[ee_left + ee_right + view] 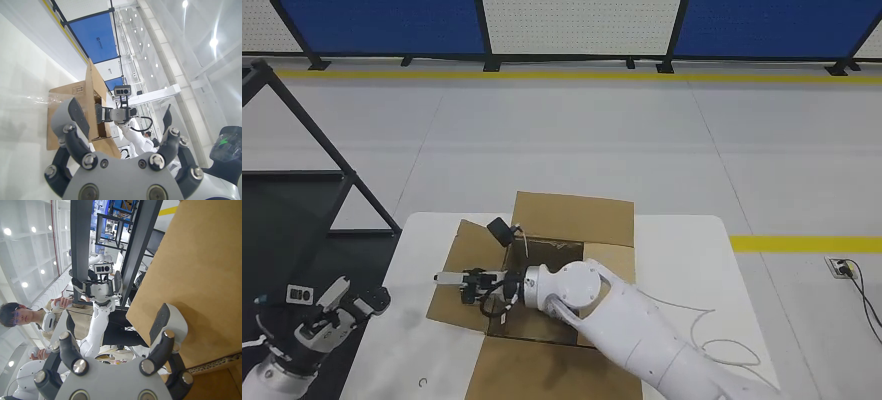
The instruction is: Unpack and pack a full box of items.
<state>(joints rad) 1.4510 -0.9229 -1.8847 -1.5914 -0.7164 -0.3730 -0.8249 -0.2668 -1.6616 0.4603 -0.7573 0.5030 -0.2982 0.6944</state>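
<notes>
Finds the box open at the middle of the surface, toward its far edge. Has the right gripper spread at the left flap, pinching nothing. Risks bending the flap, or dragging the box toward the left edge, if pulling hard. Holds the left gripper spread, empty, beyond the near left corner.

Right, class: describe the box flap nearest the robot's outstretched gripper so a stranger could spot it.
Start at the white table, then the open cardboard box at its middle. The flap opens outward on the top view's left. Alone among the flaps, it has the right gripper close by it.
</notes>
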